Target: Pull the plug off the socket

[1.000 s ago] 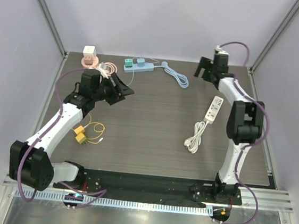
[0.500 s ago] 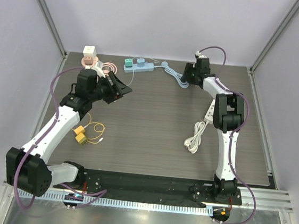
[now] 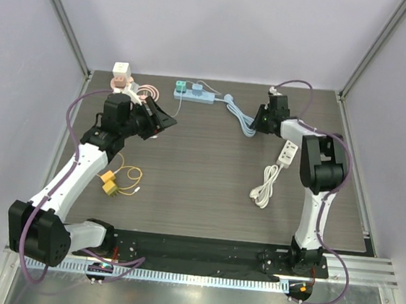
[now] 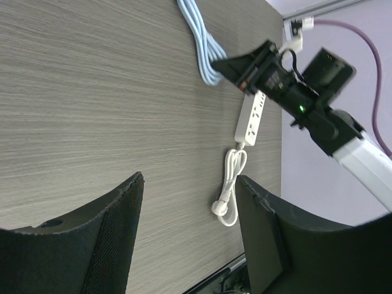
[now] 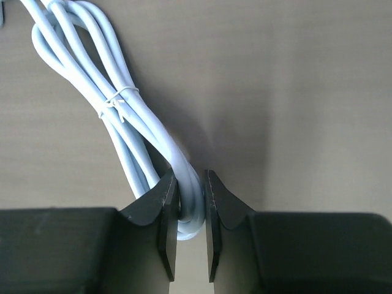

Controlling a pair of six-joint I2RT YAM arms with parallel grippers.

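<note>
- The wood-grain table fills the middle of the overhead view.
- The right arm has swung down from the upper right corner. Its right gripper is now low on the table, right of centre at the top.
- The left arm sits in the upper left much as before. The left gripper has its jaws spread wide with nothing between them.
- The blue power strip, top centre, has slid a little to the right since half a second ago.
- The light-blue cord bundle trails from the strip's right end. The right gripper's jaws are pinched narrowly on its end loop, and the bundle has shifted lower in the frame.
- The white power strip and its coiled cord lie unmoved at right.
- The green plug is seated on the blue strip's left end, and neither gripper touches it.
</note>
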